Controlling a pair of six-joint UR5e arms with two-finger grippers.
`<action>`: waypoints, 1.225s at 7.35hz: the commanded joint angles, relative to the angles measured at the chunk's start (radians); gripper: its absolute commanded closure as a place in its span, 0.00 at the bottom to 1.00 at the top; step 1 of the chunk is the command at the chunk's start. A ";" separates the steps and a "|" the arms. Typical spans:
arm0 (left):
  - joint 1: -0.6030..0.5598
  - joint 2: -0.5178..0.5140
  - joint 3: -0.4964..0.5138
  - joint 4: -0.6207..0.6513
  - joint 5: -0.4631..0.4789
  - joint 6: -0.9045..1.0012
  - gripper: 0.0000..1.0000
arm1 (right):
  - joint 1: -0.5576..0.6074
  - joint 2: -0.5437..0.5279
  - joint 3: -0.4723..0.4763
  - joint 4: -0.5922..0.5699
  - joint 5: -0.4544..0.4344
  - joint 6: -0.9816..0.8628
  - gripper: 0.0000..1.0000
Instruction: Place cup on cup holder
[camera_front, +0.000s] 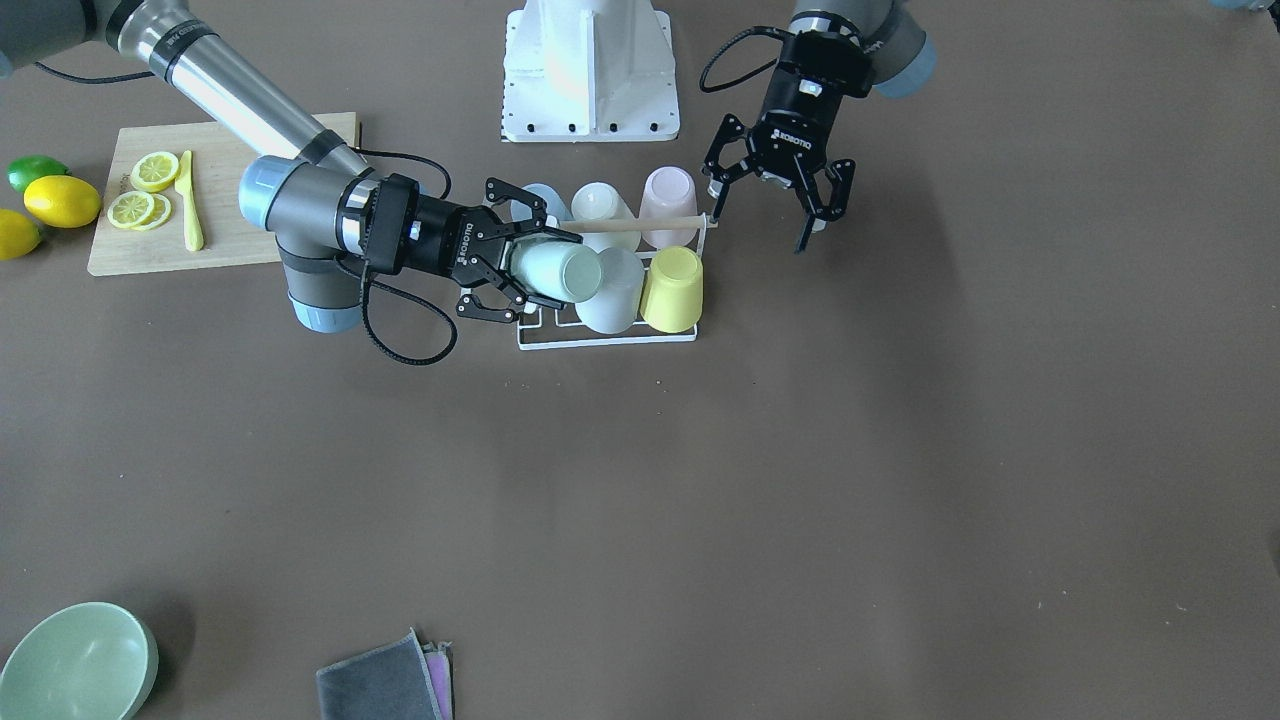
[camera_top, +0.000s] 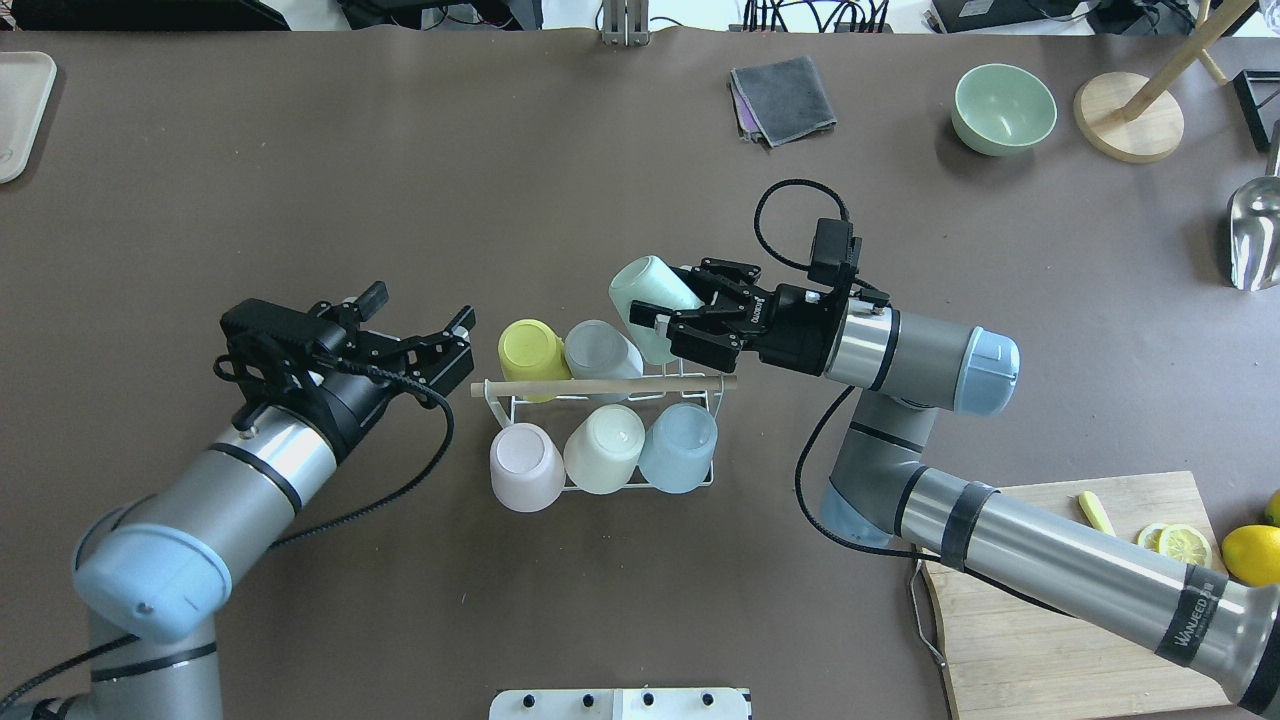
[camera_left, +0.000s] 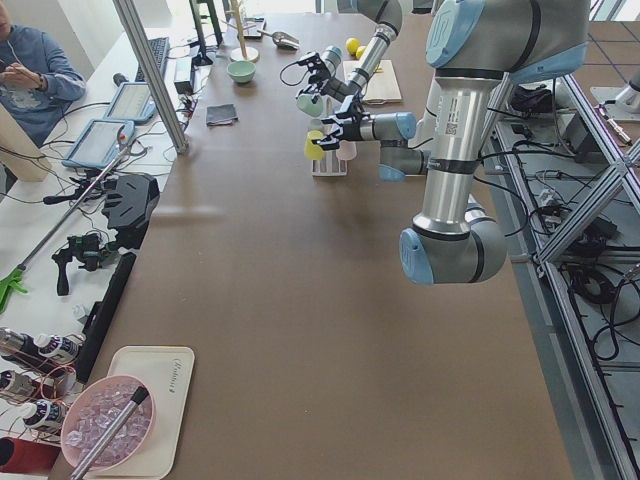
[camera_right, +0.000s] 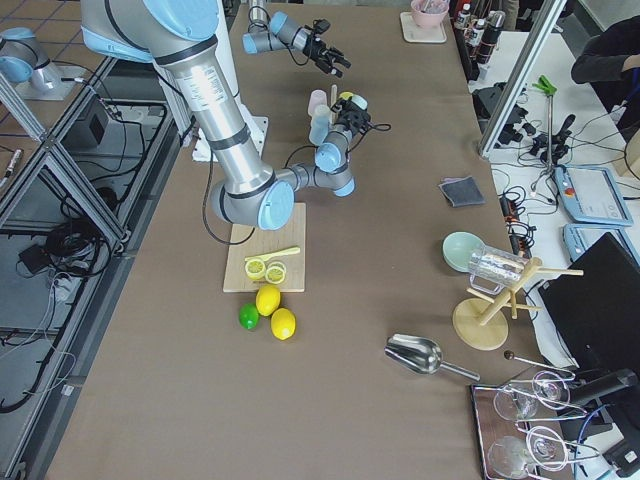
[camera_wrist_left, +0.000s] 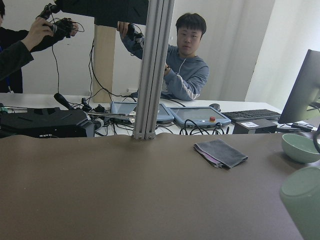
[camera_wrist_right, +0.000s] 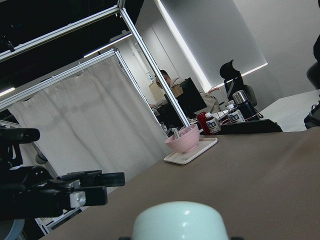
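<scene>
Gripping the mint-green cup (camera_top: 645, 290) by its side, the right gripper (camera_top: 682, 302) holds it tilted in the air, bottom end pointing up and out. That puts it over the 1 o'clock corner of the cup holder (camera_top: 600, 386) in the overhead view, which looks like the only free prong.

My worry is how tight that spot is. The grey cup (camera_top: 600, 350) sits right at the mint one's 9 o'clock, and I can't tell if they're touching. Going down at this angle, the rim could clip the grey cup or the wooden dowel handle (camera_top: 560, 388) instead of sliding over the prong. The rack looks light, so a sideways shove could drag the whole thing and rattle the yellow cup (camera_top: 533, 350) and the three on the 6 o'clock row. Letting go early probably means it rolls off onto the table.

The left gripper (camera_top: 440, 345) is spread wide and empty at the rack's 9 o'clock, near the dowel's end. Any drift there bumps it too.
</scene>
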 joint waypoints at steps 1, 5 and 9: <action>-0.179 0.049 0.006 0.037 -0.258 -0.004 0.02 | 0.002 -0.004 0.001 0.023 0.003 0.000 1.00; -0.558 0.070 0.058 0.265 -0.824 -0.004 0.02 | 0.002 -0.012 0.001 0.021 -0.011 -0.001 1.00; -0.893 0.067 0.101 0.670 -1.262 0.011 0.02 | 0.018 -0.012 0.015 0.021 -0.039 0.000 0.00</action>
